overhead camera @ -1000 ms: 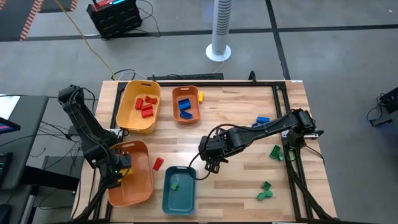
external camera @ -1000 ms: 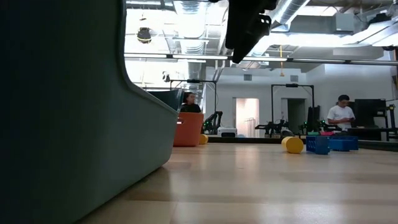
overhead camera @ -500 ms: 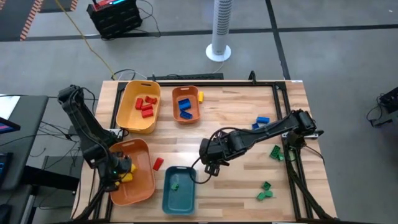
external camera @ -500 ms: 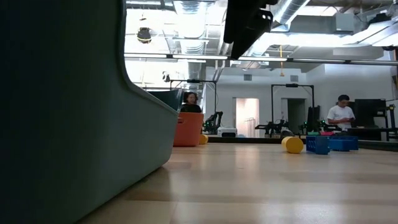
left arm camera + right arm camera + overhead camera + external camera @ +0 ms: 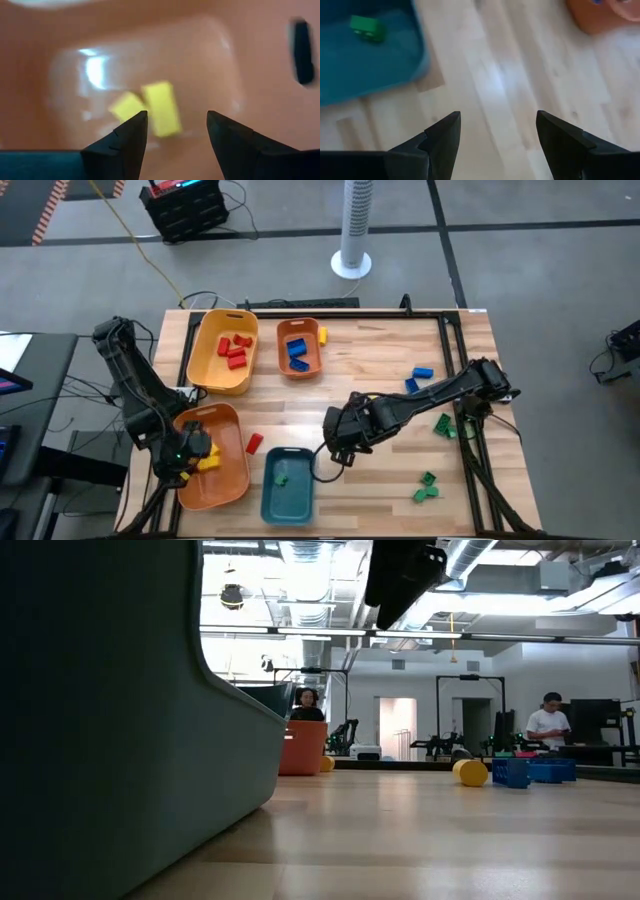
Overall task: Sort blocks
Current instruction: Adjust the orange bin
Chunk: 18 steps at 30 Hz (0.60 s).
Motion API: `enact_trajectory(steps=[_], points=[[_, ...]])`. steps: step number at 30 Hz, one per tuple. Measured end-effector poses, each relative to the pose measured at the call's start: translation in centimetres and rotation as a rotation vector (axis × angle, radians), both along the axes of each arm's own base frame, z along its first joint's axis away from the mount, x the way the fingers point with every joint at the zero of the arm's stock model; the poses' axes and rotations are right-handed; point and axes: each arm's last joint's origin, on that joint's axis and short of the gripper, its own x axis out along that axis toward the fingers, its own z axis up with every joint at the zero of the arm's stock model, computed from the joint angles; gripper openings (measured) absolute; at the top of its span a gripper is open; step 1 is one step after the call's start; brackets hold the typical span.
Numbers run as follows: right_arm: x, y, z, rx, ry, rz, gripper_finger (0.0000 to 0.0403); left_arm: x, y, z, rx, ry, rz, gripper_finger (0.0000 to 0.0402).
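My left gripper [image 5: 187,454] hangs open over the big orange tray [image 5: 222,483]. Two yellow blocks [image 5: 160,107] lie on that tray's floor just past its fingertips [image 5: 177,117], also visible in the high view [image 5: 206,464]. My right gripper [image 5: 341,446] is open and empty above bare table, just right of the teal tray [image 5: 290,498], where one green block [image 5: 366,26] lies. A red block [image 5: 254,443] rests on the table between the two trays. Blue blocks [image 5: 419,373] and green blocks [image 5: 442,423] lie on the table's right side.
The yellow tray [image 5: 222,370] holds red blocks, and the small orange tray [image 5: 300,368] holds blue ones, with a yellow block [image 5: 323,335] beside it. More green blocks [image 5: 427,486] lie near the right front corner. The teal tray's wall [image 5: 100,720] fills the low view's left.
A yellow block that was up at my left gripper now lies on the big orange tray's floor beside another yellow one. My left gripper has shifted slightly toward the table's near edge. My right gripper has barely moved and is still just right of the teal tray.
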Motion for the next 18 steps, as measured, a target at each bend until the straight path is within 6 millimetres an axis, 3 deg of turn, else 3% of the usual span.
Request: enact_trajectory(steps=[7, 15, 18], points=[[-1.0, 0.7, -0.4, -0.057, 0.03, -0.046, 0.027, 0.8, 1.0, 1.0, 0.162, -0.168, 0.149, 0.0199], [-1.4, 0.6, -1.8, -0.067, 0.067, -0.088, 0.027, 5.8, -0.6, -0.1, 0.236, -0.21, 0.05, 0.0199], [-1.1, 0.5, -1.7, -0.069, 0.037, -0.098, 0.027, 7.2, -0.8, -0.4, 0.344, -0.247, 0.045, 0.0199]])
